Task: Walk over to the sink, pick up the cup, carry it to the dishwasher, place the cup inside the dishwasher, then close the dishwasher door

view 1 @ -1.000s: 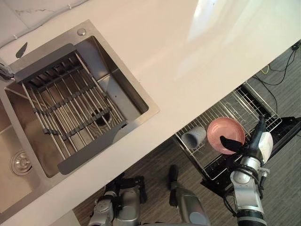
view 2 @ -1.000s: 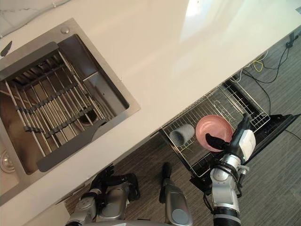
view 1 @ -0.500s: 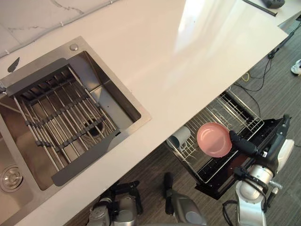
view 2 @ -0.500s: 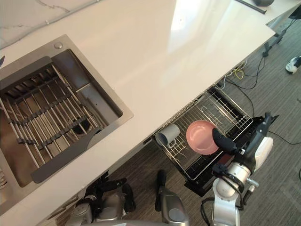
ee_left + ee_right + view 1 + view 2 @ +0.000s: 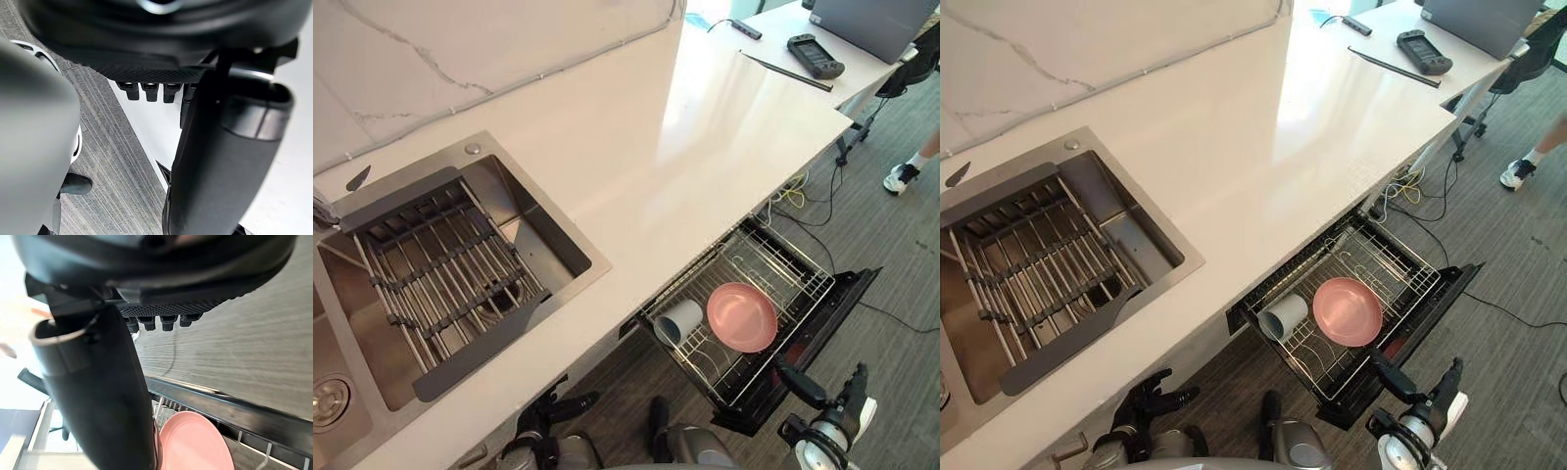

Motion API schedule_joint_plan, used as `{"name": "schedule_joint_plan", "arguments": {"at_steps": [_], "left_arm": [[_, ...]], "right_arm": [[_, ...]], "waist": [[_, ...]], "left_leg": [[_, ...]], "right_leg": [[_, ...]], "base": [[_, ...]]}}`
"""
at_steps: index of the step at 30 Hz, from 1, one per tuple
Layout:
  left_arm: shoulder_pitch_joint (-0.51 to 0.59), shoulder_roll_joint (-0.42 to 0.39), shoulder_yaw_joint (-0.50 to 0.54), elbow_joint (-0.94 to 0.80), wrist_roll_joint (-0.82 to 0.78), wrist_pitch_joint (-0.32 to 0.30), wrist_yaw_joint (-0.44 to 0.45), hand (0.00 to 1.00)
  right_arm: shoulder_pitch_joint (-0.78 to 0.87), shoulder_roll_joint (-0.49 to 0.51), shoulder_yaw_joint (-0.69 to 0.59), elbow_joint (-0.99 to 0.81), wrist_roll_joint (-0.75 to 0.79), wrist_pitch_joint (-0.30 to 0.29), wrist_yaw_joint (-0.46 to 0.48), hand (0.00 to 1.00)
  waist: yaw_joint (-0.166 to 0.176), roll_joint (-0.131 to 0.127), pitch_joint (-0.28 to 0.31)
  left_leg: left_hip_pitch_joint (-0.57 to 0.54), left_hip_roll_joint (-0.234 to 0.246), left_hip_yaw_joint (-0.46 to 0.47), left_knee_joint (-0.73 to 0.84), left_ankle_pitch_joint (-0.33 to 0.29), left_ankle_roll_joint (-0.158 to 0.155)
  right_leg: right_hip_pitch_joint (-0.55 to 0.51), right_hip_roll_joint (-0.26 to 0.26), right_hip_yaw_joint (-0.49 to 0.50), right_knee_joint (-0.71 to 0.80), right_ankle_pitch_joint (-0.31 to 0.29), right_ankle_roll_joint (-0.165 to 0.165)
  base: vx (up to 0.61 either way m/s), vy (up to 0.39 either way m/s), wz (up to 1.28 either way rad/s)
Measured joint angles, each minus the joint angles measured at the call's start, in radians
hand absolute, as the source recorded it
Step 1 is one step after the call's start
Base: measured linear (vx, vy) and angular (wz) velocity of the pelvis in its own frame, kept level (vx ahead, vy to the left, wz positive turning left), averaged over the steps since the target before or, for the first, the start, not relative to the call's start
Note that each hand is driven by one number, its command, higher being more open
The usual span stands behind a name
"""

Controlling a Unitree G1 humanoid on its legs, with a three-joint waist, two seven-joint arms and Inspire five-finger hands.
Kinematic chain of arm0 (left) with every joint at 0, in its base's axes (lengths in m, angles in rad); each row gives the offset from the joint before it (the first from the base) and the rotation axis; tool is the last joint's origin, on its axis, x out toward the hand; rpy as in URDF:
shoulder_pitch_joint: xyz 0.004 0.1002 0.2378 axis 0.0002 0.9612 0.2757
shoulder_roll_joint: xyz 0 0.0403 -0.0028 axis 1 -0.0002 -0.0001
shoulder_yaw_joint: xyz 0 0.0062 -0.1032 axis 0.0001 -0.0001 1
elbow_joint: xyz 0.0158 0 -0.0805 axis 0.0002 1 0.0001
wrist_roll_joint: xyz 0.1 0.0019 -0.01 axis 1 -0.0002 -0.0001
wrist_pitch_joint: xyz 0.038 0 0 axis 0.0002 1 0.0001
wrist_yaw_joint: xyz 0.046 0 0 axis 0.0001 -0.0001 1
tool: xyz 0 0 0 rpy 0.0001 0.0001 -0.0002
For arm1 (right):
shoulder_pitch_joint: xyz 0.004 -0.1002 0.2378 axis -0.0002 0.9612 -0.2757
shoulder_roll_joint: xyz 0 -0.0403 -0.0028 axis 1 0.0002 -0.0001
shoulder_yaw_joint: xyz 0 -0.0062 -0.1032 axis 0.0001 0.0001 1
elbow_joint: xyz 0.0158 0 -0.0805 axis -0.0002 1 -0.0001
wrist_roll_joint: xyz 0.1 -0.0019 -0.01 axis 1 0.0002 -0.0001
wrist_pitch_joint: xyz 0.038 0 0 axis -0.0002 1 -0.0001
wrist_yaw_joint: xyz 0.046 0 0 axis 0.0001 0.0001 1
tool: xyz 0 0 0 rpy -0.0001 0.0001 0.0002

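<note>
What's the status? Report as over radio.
Left hand, right hand open, empty. Cup lying in dishwasher rack beside pink plate. Dishwasher door open, rack out over it.

The tabletop (image 5: pixel 705 147) overhangs the inner edge of the pulled-out dishwasher rack (image 5: pixel 785 266). A cup (image 5: pixel 678 321) and a pink plate (image 5: pixel 742 316) crowd its near half; the far wires lie bare, reachable from above. The open door (image 5: pixel 847 294) juts beside the right robot hand (image 5: pixel 801 385).
</note>
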Motion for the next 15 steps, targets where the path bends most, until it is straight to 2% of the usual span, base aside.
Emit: {"name": "schedule_joint_plan", "arguments": {"at_steps": [3, 8, 11, 15], "left_arm": [[0.004, -0.002, -0.005, 0.000, 0.010, -0.028, 0.001, 1.00], [0.003, -0.012, -0.012, 0.008, 0.009, -0.039, 0.016, 1.00], [-0.004, -0.010, -0.022, 0.011, 0.007, -0.039, 0.016, 1.00], [-0.014, -0.011, -0.032, 0.017, 0.007, -0.037, 0.014, 1.00]], "right_arm": [[-0.008, -0.001, -0.012, 0.032, 0.088, -0.012, 0.057, 1.00], [-0.080, -0.005, -0.079, 0.121, 0.235, -0.046, 0.226, 1.00], [-0.110, -0.004, -0.076, 0.139, 0.274, -0.060, 0.330, 1.00], [-0.106, -0.020, -0.082, 0.150, 0.306, -0.074, 0.399, 1.00]], "waist": [[0.004, 0.003, -0.005], [0.006, 0.021, -0.013], [0.014, 0.025, -0.010], [0.025, 0.036, -0.003]], "left_leg": [[-0.019, 0.003, 0.002, 0.004, 0.000, 0.000], [-0.050, 0.007, 0.001, 0.004, 0.005, -0.007], [-0.053, 0.003, 0.002, 0.003, 0.008, -0.011], [-0.055, -0.004, -0.001, -0.001, 0.010, -0.010]], "right_leg": [[-0.021, -0.009, -0.027, 0.011, -0.015, -0.003], [-0.052, -0.008, -0.034, 0.019, -0.001, -0.010], [-0.058, -0.009, -0.034, 0.019, 0.000, -0.009], [-0.058, -0.016, -0.042, 0.017, 0.001, -0.006]], "base": [[-0.05, -0.032, 0.05], [0.00, -0.016, 0.02], [0.04, 0.007, -0.01], [0.01, 0.011, 0.02]]}}
